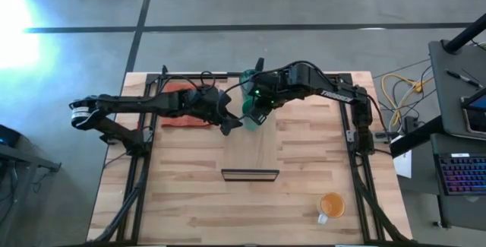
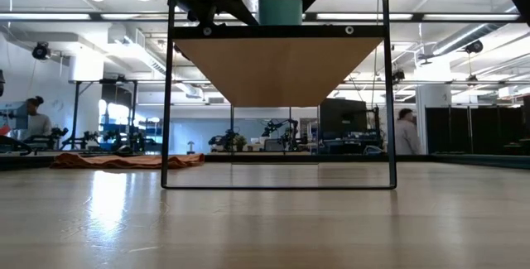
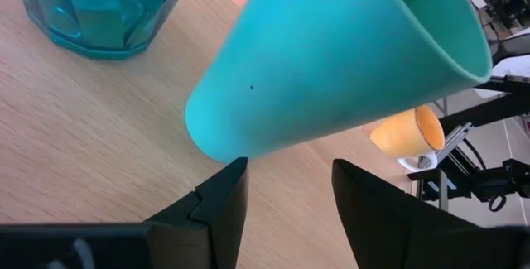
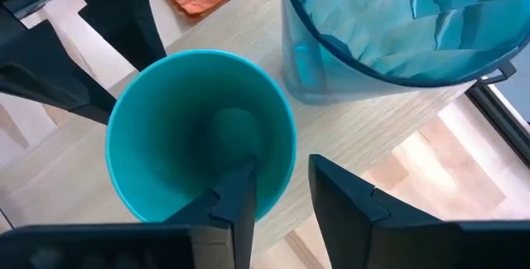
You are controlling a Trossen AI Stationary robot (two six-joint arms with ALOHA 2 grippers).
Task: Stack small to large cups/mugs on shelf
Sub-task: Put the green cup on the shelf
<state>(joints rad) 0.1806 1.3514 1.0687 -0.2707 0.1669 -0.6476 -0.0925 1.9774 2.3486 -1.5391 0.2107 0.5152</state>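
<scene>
Closest to the lens in the right wrist view we saw the right gripper (image 4: 277, 199) open astride the rim of the green cup (image 4: 199, 128), one finger inside the mouth and one outside. From above, both grippers met over the back of the shelf (image 1: 250, 137), a pale wood plank on a dark metal frame, paler than the tabletop (image 1: 190, 201).

Going left to right in the high view: the left arm reached in from the table's left edge, passing over the orange-red cloth (image 1: 176, 118), which lay crumpled just beside the shelf. Its left gripper (image 3: 286, 199) had its fingers apart, close to the cup's narrow base; whether they touched it we could not tell. The cup was smooth, opaque and tapered, and it stood upright on the shelf. Just beside it stood the tumbler (image 4: 397, 29), translucent teal with faceted walls, upright on the shelf's wood. The right arm came in from the right rear and partly covered both vessels from above.

Well apart, near the table's front right corner, the orange mug (image 1: 331, 204) sat on the tabletop with its white handle toward the front left.

In the low view the shelf's frame (image 2: 277, 29) outlined the middle of the scene; only a band of the cup showed above the plank.
</scene>
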